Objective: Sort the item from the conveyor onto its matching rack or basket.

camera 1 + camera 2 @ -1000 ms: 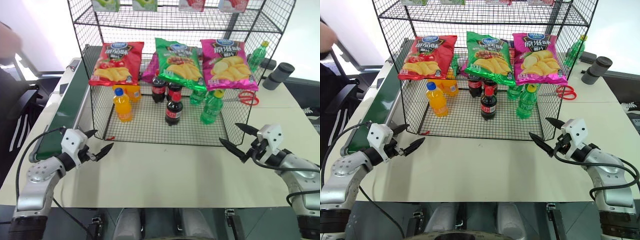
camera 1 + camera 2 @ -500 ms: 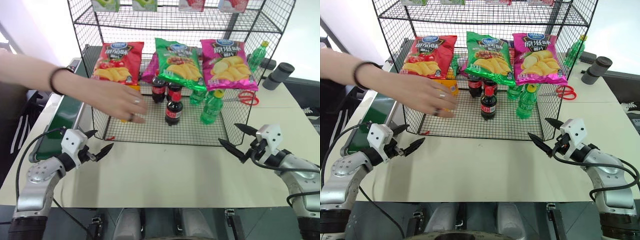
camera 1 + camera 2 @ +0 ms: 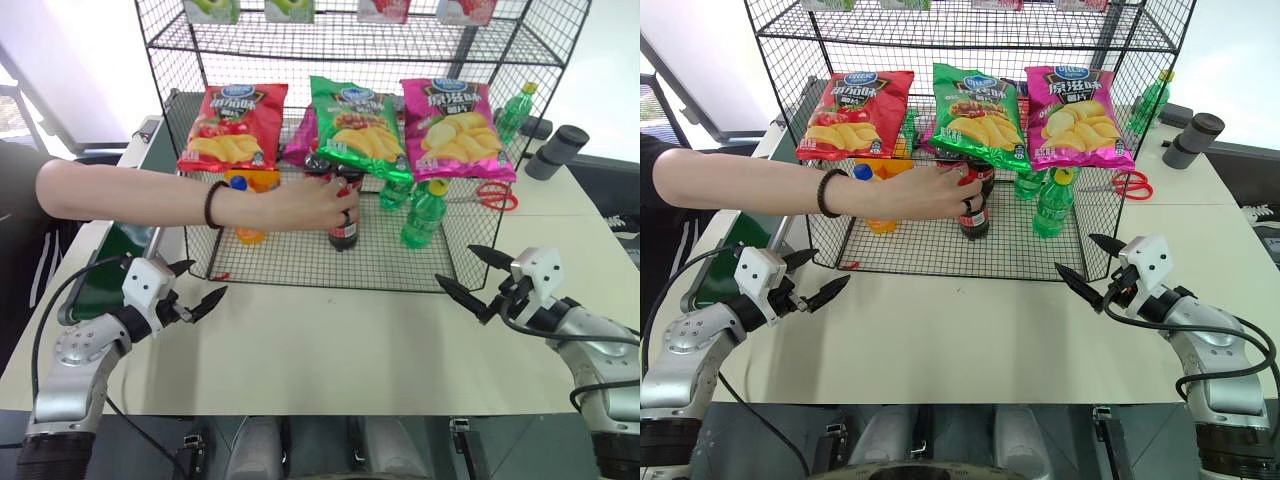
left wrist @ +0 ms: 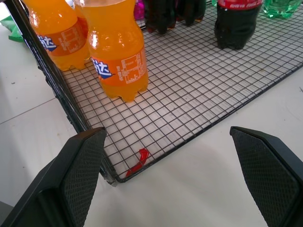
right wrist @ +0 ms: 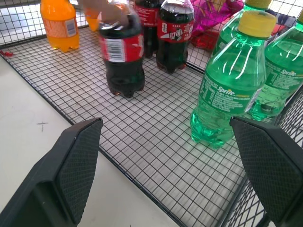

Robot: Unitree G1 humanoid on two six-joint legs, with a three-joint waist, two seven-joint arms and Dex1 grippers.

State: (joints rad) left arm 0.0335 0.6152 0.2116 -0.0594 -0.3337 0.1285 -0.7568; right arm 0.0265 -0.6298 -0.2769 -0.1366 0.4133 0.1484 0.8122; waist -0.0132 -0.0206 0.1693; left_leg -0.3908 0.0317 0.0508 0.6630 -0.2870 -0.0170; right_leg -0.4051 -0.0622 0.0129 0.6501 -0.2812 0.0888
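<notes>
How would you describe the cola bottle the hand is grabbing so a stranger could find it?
Look in the black wire rack, on its bottom tier under the green chip bag. Of three cola bottles there, it is the front cola bottle, standing apart from the back pair, with a person's hand on its top.

- "Sprite" stands in white on the label of the green bottle (image 5: 228,82).
- The cola bottle (image 5: 122,56) shows a barcode; its lettering cannot be read.
</notes>
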